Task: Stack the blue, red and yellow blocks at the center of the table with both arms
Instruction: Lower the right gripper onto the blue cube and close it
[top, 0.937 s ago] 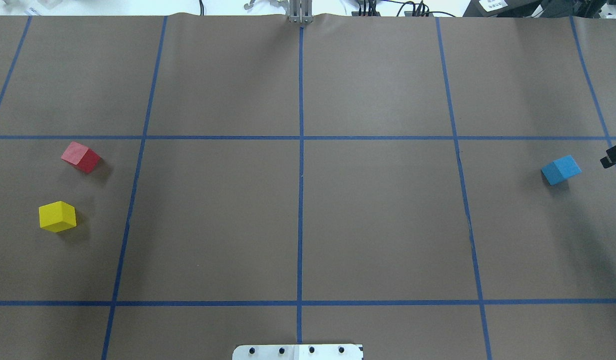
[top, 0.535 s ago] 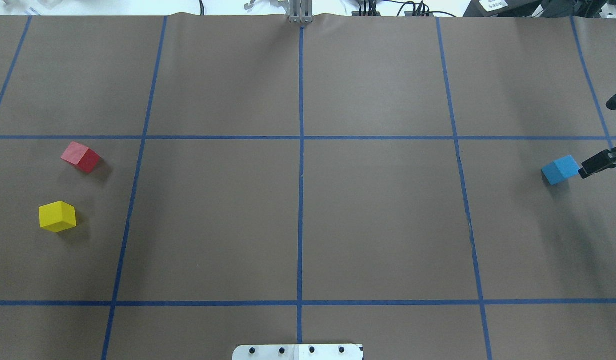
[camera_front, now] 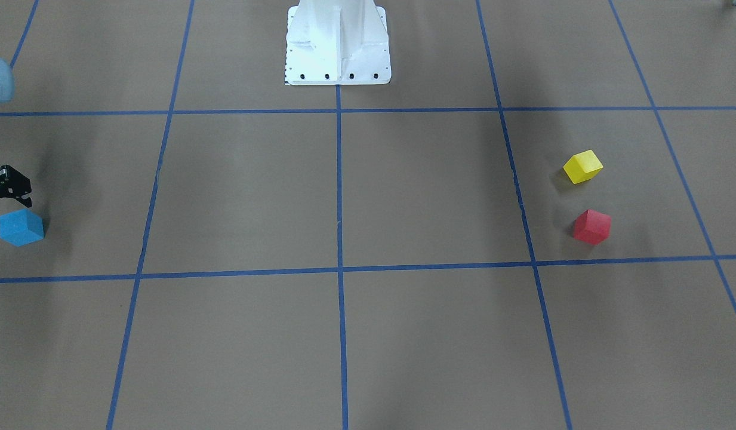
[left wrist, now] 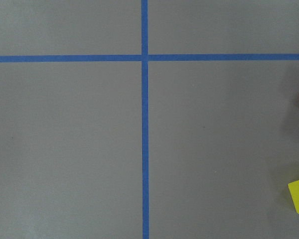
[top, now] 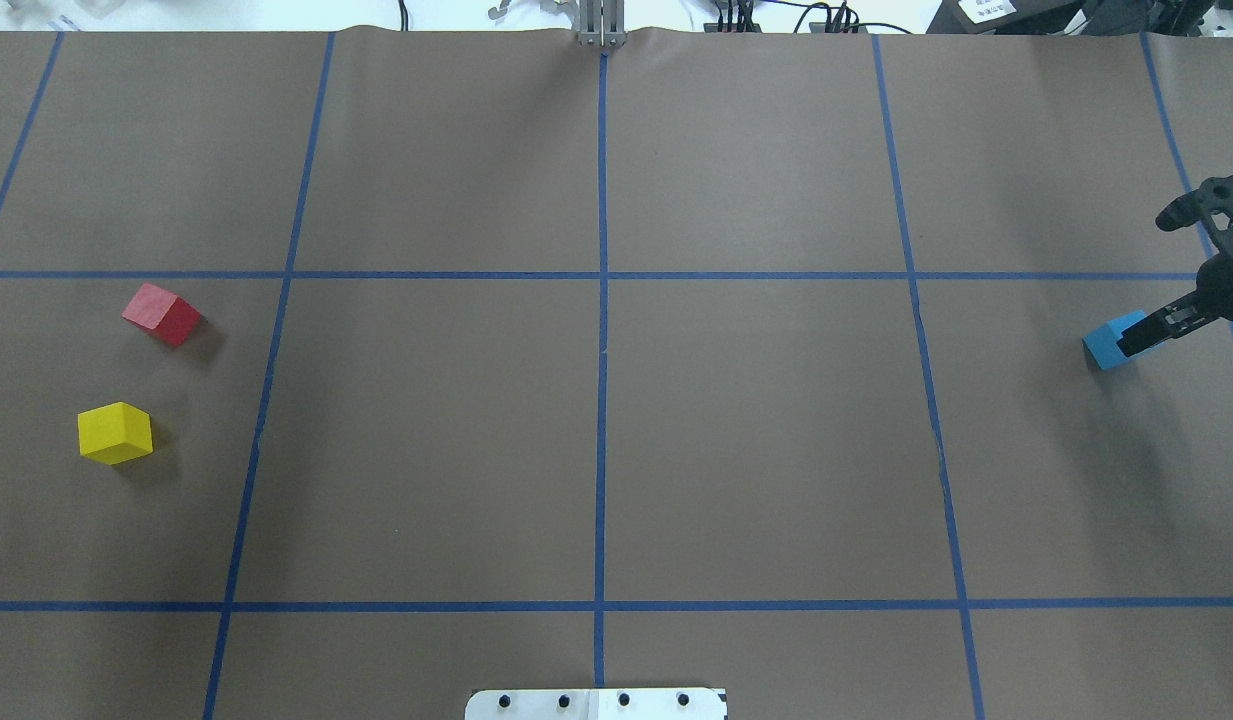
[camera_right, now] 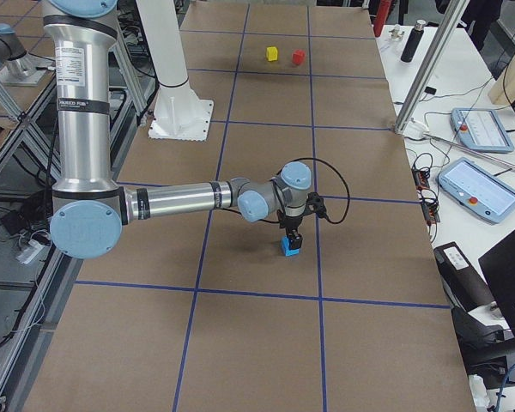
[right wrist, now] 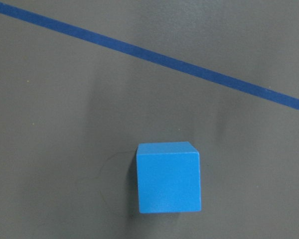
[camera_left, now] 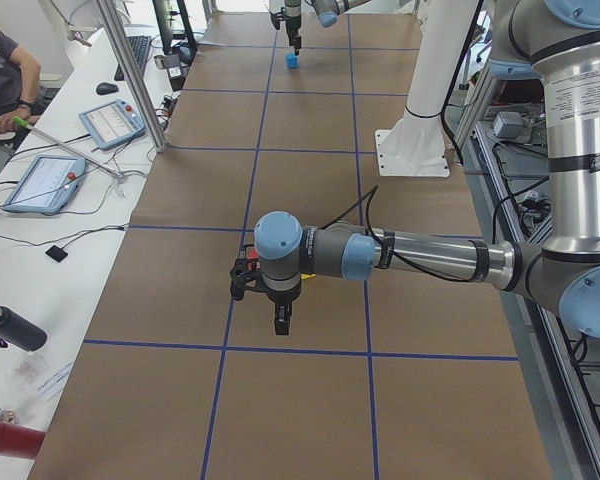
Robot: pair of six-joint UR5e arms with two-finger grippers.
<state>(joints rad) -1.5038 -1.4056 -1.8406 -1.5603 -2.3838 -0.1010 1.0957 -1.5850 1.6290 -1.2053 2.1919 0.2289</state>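
right claw [top: 1166,332]: spread, I hover it above blue block [top: 1104,346] to straddle it
left claw [camera_left: 283,322]: can't tell; parked near red block [top: 163,314], yellow block [top: 115,433]
blocks: apart at counter [top: 756,440] sides, none stacked yet

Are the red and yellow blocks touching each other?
No, the red block and the yellow block sit apart, with bare brown table showing between them.

A brown table [top: 756,440] is ruled into large squares by thin blue tape lines [top: 602,400] — three plain cubes are seen: blue block [top: 1101,346], red block [top: 163,314], yellow block [top: 115,433].
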